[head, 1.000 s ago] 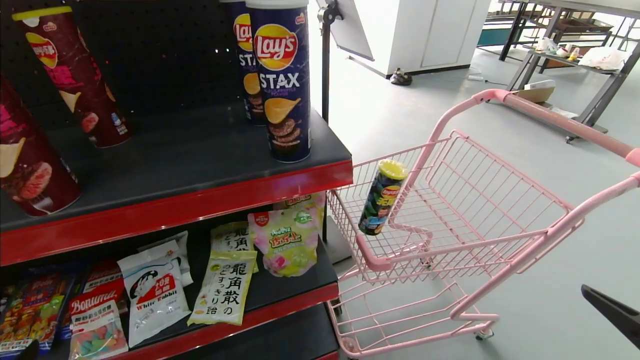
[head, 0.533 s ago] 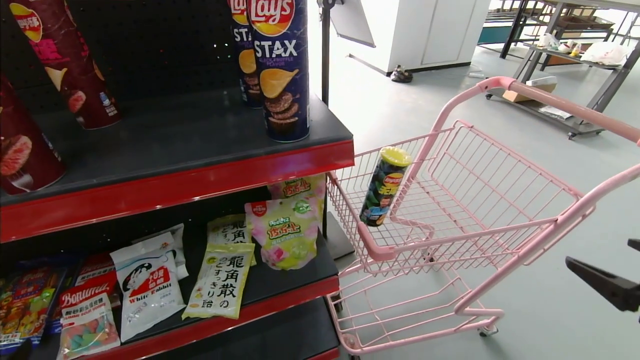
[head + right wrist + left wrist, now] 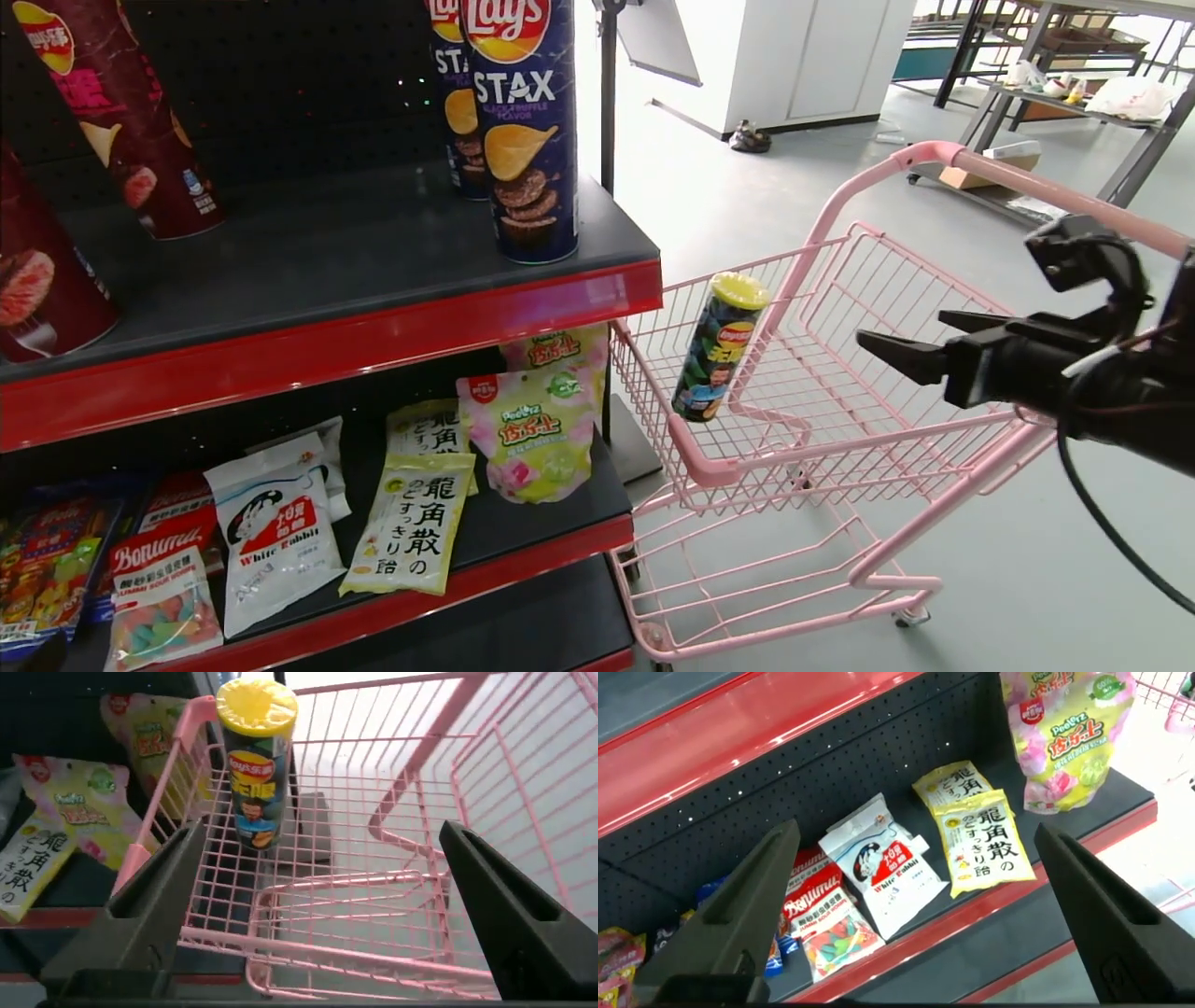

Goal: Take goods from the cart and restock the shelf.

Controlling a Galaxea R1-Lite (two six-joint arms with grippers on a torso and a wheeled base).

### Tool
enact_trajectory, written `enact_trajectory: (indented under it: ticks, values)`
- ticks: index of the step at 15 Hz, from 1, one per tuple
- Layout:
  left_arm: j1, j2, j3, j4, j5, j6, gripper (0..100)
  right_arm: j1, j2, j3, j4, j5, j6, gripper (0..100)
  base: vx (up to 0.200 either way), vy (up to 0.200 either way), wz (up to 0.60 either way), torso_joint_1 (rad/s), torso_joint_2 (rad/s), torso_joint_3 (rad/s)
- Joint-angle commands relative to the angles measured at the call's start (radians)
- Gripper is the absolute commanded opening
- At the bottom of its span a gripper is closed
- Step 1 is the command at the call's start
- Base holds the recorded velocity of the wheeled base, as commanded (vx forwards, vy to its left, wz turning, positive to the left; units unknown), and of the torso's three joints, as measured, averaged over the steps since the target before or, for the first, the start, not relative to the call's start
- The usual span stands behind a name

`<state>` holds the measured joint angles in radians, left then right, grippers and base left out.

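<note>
Can: we find it [image 3: 719, 355] centre-right in the head view, standing a little tilted in the cart [image 3: 709, 471], in the basket corner nearest the shelf [image 3: 355, 252], lid [image 3: 738, 289] up. We cannot tell whether it leans on the wire.
Right gripper: it [image 3: 901, 329] hangs at the right of the frame over the basket, well apart from the can and pointing toward it. Its fingers are spread wide and hold nothing.
Left gripper: it [image 3: 915, 829] is spread wide too and empty, in front of the bags [image 3: 878, 863] on the lower board.
Shelf: the upper board, upper left, has a bare stretch between the tall cans [image 3: 523, 131].
Handling: we judge the can light, a stiff but thin tube, smooth and round. It may slip or roll, and a hard squeeze could dent it and crush the chips.
Hold: we would take it across the middle of the body, below the lid, one finger on each side.
Risk: a knock from a finger could tip it over in the basket.
</note>
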<state>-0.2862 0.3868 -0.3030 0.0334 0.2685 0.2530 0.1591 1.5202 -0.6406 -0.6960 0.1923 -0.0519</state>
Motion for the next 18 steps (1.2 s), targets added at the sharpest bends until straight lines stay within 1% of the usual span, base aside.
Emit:
enact_trajectory:
  ticks: [1,2,5,7,14,17,18]
  values:
    - [0.001,0.018,-0.008,0.000,0.001,0.000,100,0.040,0.216,-0.083,-0.056,0.072,0.009,100,0.000,0.000,0.00,0.000,0.00,0.000]
    - [0.001,0.035,-0.015,-0.001,0.003,0.000,100,0.049,0.265,-0.120,-0.056,0.088,0.007,100,0.000,0.000,0.00,0.000,0.00,0.000]
    - [0.001,0.049,-0.024,-0.001,0.005,0.000,100,0.065,0.342,-0.200,-0.057,0.088,0.010,100,0.000,0.000,0.00,0.000,0.00,0.000]
    - [0.001,0.052,-0.024,0.000,0.006,0.000,100,0.066,0.419,-0.280,-0.057,0.091,0.012,100,0.000,0.000,0.00,0.000,0.00,0.000]
    - [0.001,0.069,-0.025,0.000,0.009,0.000,100,0.066,0.566,-0.406,-0.057,0.096,0.014,100,0.000,0.000,0.00,0.000,0.00,0.000]
    - [0.001,0.089,-0.031,-0.001,0.009,0.000,100,0.068,0.615,-0.479,-0.057,0.088,0.067,100,0.000,0.000,0.00,0.000,0.00,0.000]
    - [0.001,0.090,-0.031,0.000,0.009,0.000,100,0.066,0.637,-0.510,-0.057,0.088,0.066,100,0.000,0.000,0.00,0.000,0.00,0.000]
